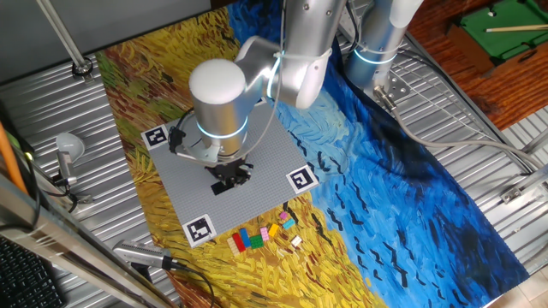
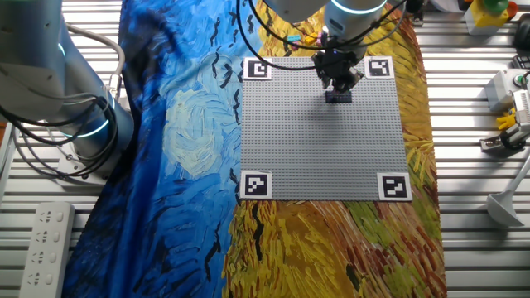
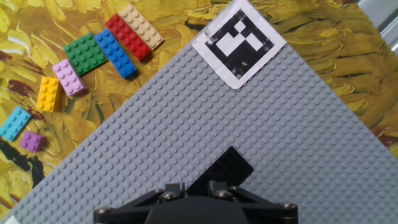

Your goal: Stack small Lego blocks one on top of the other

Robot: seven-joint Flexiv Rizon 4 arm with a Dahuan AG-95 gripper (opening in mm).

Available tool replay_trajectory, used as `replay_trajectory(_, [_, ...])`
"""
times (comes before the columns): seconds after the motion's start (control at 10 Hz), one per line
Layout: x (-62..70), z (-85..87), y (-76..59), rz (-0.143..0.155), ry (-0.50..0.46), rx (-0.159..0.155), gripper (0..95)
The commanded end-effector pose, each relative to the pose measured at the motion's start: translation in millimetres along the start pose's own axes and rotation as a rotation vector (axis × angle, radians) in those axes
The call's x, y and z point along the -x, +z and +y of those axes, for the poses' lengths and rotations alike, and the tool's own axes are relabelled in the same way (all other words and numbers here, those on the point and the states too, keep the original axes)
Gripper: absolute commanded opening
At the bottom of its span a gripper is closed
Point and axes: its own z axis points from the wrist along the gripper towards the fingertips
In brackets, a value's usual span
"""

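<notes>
Black Lego block on baseplate, under hand fingers.

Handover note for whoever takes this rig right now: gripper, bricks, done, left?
Gripper: low over the grey baseplate, at the black brick; whether it grips it, cannot tell.
Black brick: on the baseplate, near one marker.
Loose on the cloth beside the baseplate: tan, red, blue, green, pink, yellow, light blue, small purple.
Done: nothing stacked.
Left: all stacking.
</notes>
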Motion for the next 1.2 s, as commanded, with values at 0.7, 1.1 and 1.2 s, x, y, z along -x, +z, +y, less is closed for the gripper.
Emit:
replay_trajectory(0.7, [-2.5, -4.8, -7.8, 0.002, -0.020, 0.006, 19.0])
replay_trajectory(1.1, [-6.5, -12.5, -14.9, 0.010, -0.058, 0.010, 19.0])
replay_trajectory(1.2, [-8.2, -11.6, -14.6, 0.005, -0.072, 0.008, 19.0])
